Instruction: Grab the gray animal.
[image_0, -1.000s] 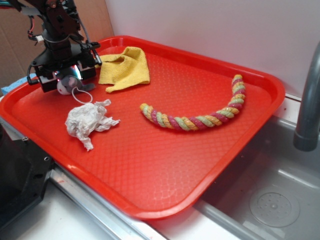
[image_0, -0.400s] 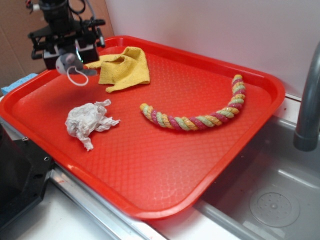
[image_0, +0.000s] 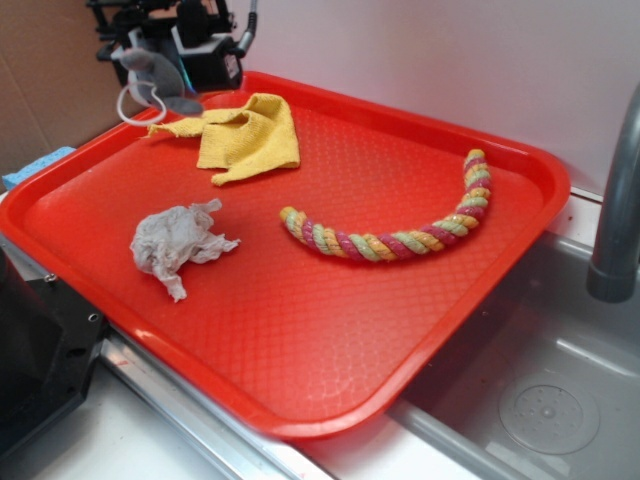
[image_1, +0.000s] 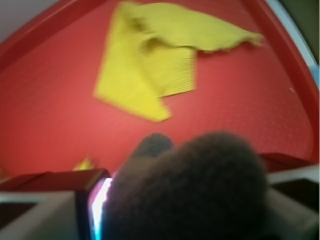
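Red plastic tray (image_0: 330, 330), textured floor, raised rim, occupying most of the exterior view and resting partly over the edge of a steel sink (image_0: 540, 400); the same tray floor (image_1: 50, 115) fills the wrist view. Gray faucet post (image_0: 618, 210), upright at the right edge, just beyond the tray's far right corner. Brown cardboard panel (image_0: 50, 70) standing behind the tray at the left. Rope toy (image_0: 400, 235), twisted strands of pink, yellow and green, lying in a curve on the right half of the tray, one end near the centre, the other toward the back right rim. Yellow cloth (image_0: 245, 135), folded and rumpled, flat on the back left part of the tray; seen in the wrist view (image_1: 155, 65) below and ahead of the camera, blurred. Crumpled whitish paper wad (image_0: 178, 245), on the tray floor toward the front left, well apart from the cloth and the rope. Gripper (image_0: 165, 50), black, at the top left of the exterior view, raised above the tray's back left corner, clamped on the gray animal (image_0: 155, 75). The gray animal hangs clear of the tray between the jaws, limbs drooping just above the cloth's left corner; in the wrist view its fuzzy gray body (image_1: 190, 195) bulks between the fingers (image_1: 45, 200). Thin white loop (image_0: 135, 100), dangling from the animal.
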